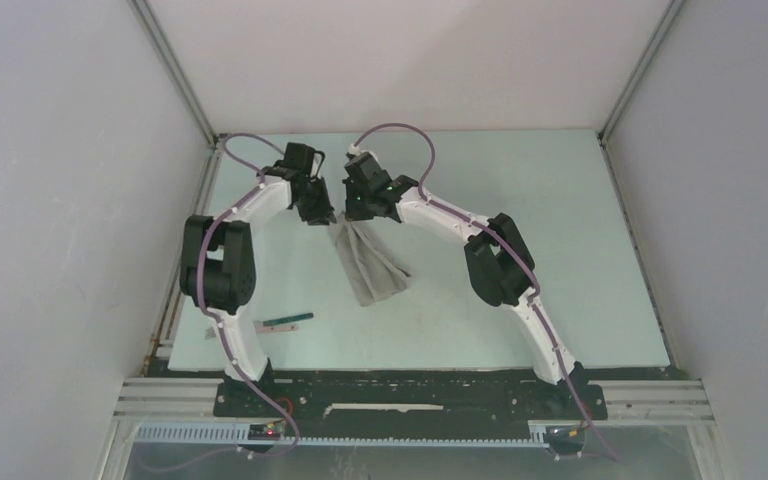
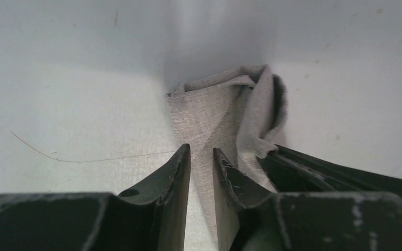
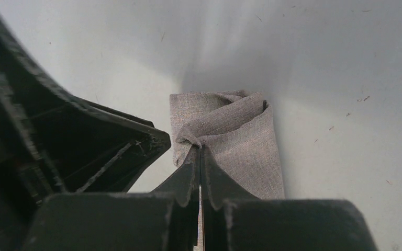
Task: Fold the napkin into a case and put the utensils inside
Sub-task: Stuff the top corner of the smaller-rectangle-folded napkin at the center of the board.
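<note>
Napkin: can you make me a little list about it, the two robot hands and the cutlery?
napkin: grey cloth, partly folded into a narrow strip, bunched up at its far end
left gripper: partly open at the napkin's far end, cloth between its fingers
right gripper: shut, pinching a raised fold of the napkin
green-handled utensil: lying on the table near the left arm's base, apart from the napkin
utensil inside napkin: not yet
</note>
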{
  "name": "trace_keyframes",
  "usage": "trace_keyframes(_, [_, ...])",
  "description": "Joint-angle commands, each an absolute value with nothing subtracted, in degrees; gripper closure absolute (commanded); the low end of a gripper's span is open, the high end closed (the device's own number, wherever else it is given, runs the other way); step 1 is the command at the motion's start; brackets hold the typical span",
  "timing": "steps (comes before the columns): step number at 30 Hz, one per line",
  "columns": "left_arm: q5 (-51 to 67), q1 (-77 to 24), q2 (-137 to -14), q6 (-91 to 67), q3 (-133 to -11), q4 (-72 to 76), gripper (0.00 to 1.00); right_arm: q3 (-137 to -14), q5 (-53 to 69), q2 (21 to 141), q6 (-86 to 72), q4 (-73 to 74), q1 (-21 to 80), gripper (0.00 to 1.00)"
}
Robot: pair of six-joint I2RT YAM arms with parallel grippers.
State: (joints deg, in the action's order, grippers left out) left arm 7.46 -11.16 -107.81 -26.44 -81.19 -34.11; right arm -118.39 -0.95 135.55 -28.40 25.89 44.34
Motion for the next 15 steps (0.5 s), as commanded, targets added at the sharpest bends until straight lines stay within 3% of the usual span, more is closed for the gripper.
trace_keyframes(1, [4.0,-12.1,-109.6,-24.4,-84.1,-36.9,0.71,-118.0,-0.6,131.0,-29.7,24.1,44.0,1.0])
trace_keyframes(7, [3.0,-13.5,-111.9,-24.0,-85.2,-37.3,0.63,-117.9,-0.6,130.8,-29.7,24.1,43.9,1.0])
trace_keyframes(15, [0.2,-15.8,-113.3,-24.1,-86.8,-38.1,0.66,-117.3,-0.6,130.5,-29.7,24.0,44.0,1.0])
